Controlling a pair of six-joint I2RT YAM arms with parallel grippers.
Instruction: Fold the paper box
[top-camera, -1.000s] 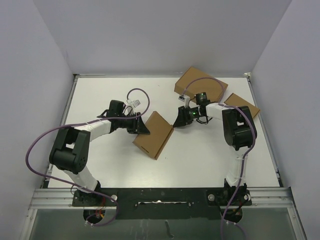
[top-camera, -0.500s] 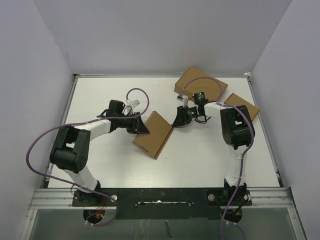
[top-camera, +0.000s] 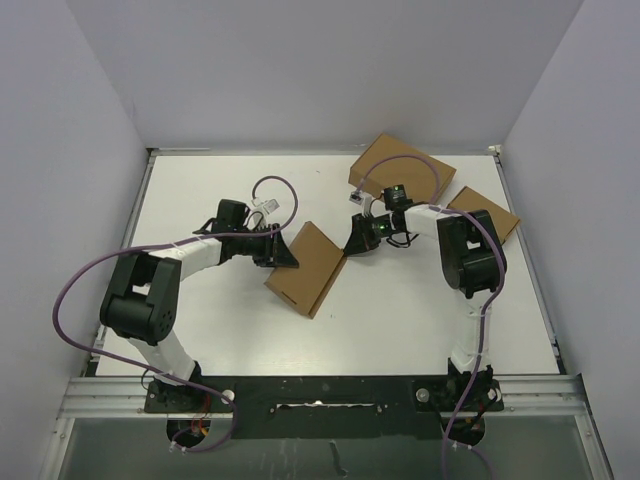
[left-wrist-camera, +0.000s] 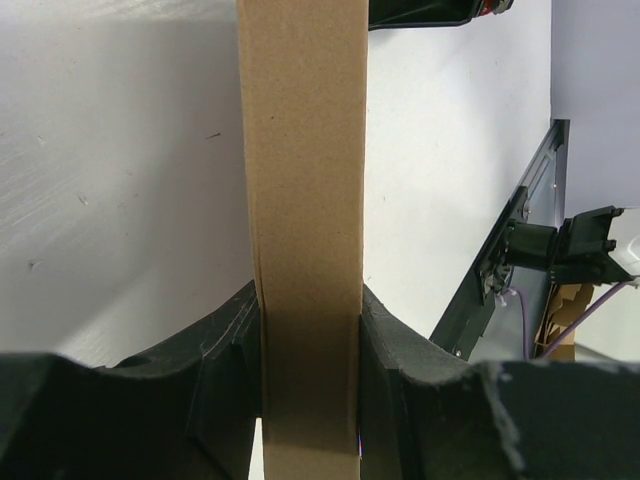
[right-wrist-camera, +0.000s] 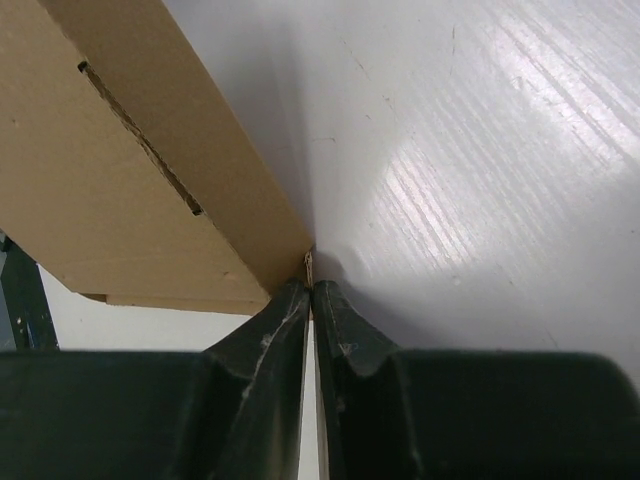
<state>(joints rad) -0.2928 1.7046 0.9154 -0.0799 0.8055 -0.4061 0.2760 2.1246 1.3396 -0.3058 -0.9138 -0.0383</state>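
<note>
The paper box (top-camera: 308, 268) is a flat brown mailer lying closed in the middle of the table. My left gripper (top-camera: 283, 252) is shut on its upper left edge. In the left wrist view the box's side wall (left-wrist-camera: 305, 150) runs straight up between the jaws of that gripper (left-wrist-camera: 310, 320). My right gripper (top-camera: 352, 246) is at the box's right corner. In the right wrist view its jaws (right-wrist-camera: 312, 290) are pressed together on a thin cardboard edge at the corner of the box (right-wrist-camera: 120, 190), whose face shows a narrow slot.
The largest brown box (top-camera: 402, 170) lies at the back right. The smallest, narrow brown box (top-camera: 485, 212) lies beside the right arm's elbow. White walls enclose the table on three sides. A metal rail (top-camera: 320, 385) runs along the near edge.
The right arm's wrist has shifted slightly left and back. The box and the left gripper have stayed put.
</note>
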